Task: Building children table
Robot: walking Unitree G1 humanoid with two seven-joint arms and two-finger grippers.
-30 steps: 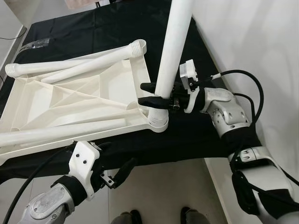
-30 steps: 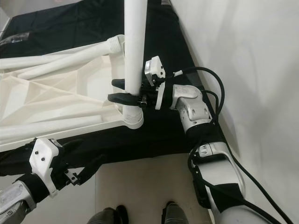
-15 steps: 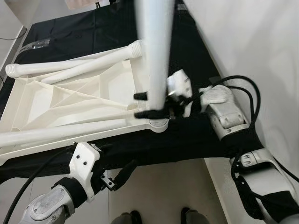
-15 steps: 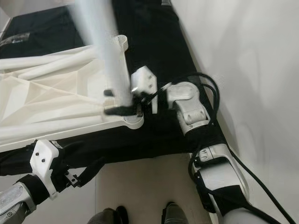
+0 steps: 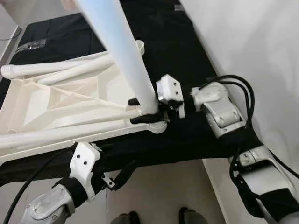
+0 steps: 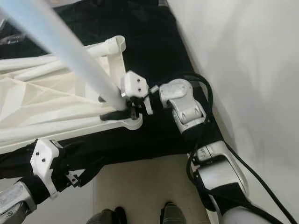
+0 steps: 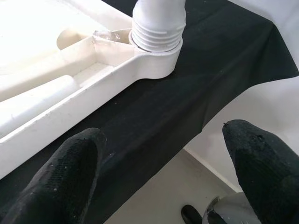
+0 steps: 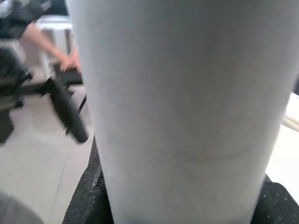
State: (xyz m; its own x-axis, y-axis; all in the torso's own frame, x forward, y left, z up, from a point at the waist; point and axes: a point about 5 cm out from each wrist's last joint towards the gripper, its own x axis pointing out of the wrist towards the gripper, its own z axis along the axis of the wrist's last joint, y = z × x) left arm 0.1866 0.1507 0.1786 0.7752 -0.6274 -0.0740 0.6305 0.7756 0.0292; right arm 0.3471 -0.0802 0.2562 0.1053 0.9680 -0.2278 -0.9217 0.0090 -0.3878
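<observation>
Left eye view: right gripper [image 5: 140,111] clenched on table leg [image 5: 119,51], foot at tabletop [image 5: 56,100] corner socket [image 7: 156,63], leg tilted. Risk: cross-threading or popping out. Left gripper [image 7: 163,154] released, near that socket.

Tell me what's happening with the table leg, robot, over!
Right gripper clamped on white table leg, leg tilted at corner socket of upside-down tabletop. Left gripper open, low by black cloth edge. Nothing blocking.
</observation>
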